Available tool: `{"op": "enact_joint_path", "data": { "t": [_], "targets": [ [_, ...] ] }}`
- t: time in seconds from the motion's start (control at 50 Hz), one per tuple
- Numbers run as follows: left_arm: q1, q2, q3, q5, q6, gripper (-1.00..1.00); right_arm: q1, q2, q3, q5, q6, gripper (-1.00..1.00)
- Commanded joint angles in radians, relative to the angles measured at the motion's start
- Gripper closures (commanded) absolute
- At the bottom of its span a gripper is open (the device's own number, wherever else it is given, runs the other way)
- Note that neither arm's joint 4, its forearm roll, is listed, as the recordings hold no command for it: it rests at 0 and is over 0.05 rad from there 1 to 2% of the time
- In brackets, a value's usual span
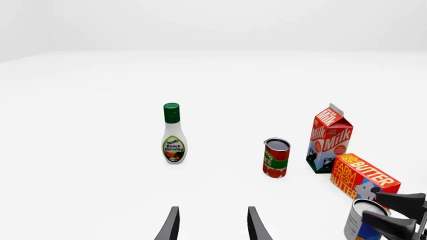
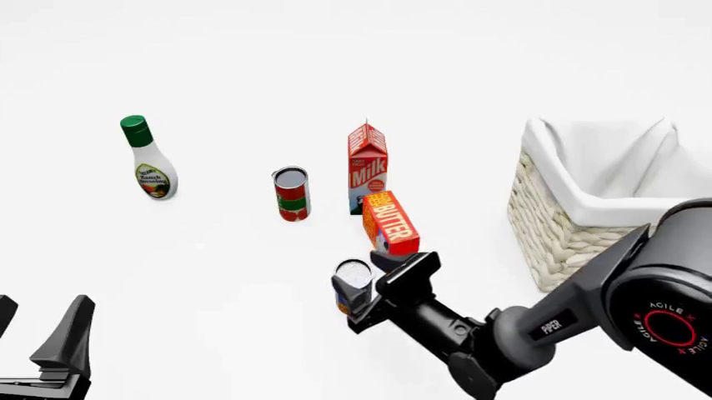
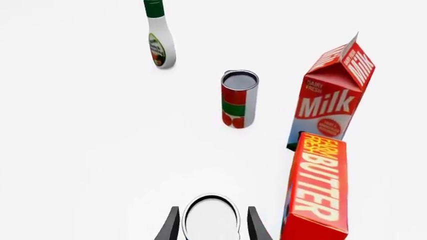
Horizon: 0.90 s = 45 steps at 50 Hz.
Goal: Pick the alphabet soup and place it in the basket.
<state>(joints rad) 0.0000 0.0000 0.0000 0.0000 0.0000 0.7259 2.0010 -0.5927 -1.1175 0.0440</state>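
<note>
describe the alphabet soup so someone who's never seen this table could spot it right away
Start at the wicker basket on the right, then go left past the butter box standing by the milk carton. The alphabet soup is the silver-topped can just nearer than the butter, between the right gripper fingers. The other can, farther back, has a red-and-green label.

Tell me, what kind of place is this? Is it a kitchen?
Not a real kitchen: probably a computer-made test table. The plain white table has groceries on it, a milk carton, a butter box and a wicker basket, and a robot's right claw around a soup can.
</note>
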Motion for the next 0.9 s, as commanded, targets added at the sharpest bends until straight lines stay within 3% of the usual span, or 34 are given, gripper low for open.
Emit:
{"op": "enact_joint_path", "data": {
  "t": [0.02,0.9],
  "targets": [
    [0.000,0.000,0.000,0.000,0.000,-1.00,0.004,0.036,-0.025,0.003,0.005,-1.00],
    [0.000,0.000,0.000,0.000,0.000,-1.00,0.009,0.127,-0.072,-0.004,0.009,-1.00]
  ]
}}
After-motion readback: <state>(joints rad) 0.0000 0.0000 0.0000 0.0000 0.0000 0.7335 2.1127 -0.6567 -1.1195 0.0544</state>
